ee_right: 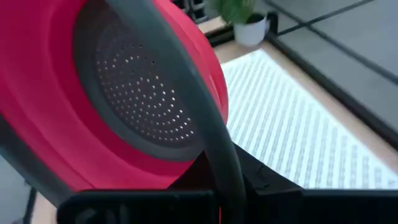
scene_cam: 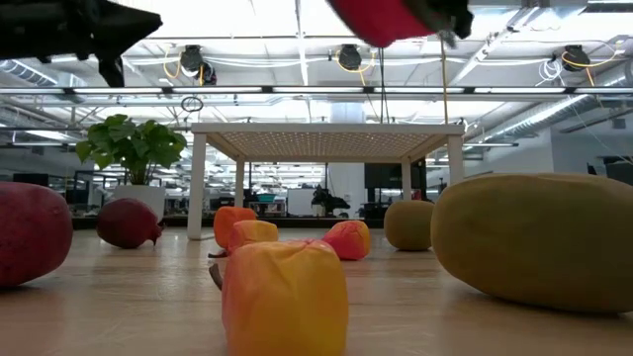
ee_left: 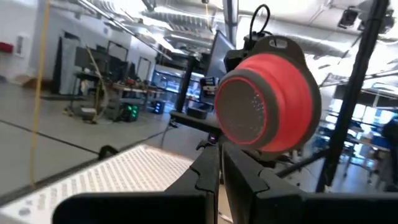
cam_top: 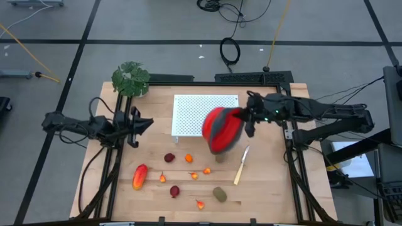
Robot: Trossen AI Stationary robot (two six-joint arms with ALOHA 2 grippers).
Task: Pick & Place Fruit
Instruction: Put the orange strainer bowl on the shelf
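The right gripper (cam_top: 246, 117) grips the red bowl (cam_top: 223, 130) aloft (motion-blurred) above the scattered fruit (cam_top: 140, 176); the left gripper (cam_top: 143, 125), clenched empty, hovers at the table's (cam_top: 276, 194) left edge.

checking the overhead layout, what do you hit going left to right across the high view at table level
left gripper → elongated fruit → dark red fruit → olive-brown fruit → knife

Surface (cam_top: 270, 188): pale wood, matt, visible grain. Bowl (cam_top: 221, 129): red, matt, rubbery-looking, grey rim, perforated base. Rack (cam_top: 195, 113): white, perforated top. Fruit (cam_top: 139, 176): smooth, slightly glossy skin.
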